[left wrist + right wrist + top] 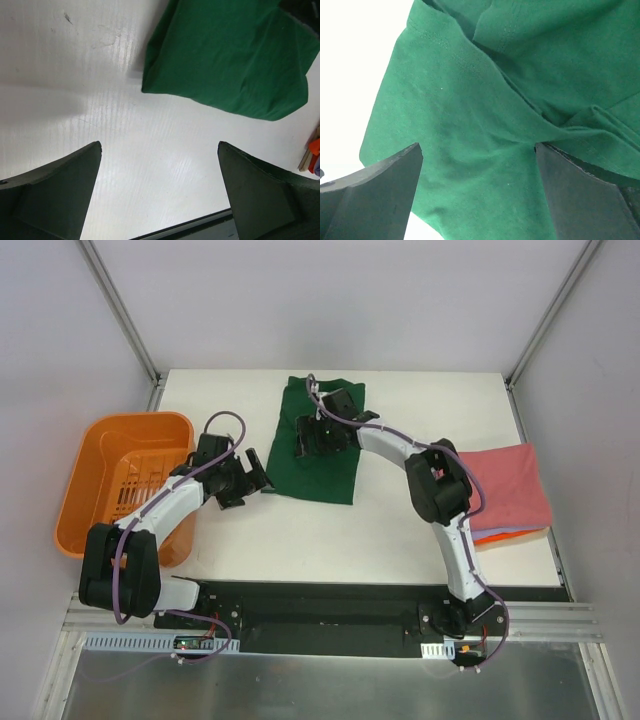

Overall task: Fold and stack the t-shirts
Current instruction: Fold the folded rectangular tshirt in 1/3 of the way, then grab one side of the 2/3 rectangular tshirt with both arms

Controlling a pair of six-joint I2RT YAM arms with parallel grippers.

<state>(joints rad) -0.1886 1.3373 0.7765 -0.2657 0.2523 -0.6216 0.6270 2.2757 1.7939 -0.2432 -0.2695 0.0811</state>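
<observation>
Left gripper (160,150) is hanging wide open, empty, beside the green t-shirt (322,468); right gripper (478,150) is gaping empty above it.

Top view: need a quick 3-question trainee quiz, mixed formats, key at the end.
1. True or false: the left gripper and the right gripper are both open.
2. Which colour tops the stack at the right? A lavender, B pink-red, C green.
3. In the top view, on which side of the green shirt is the basket?
Key: 1 true; 2 B; 3 left.
</observation>
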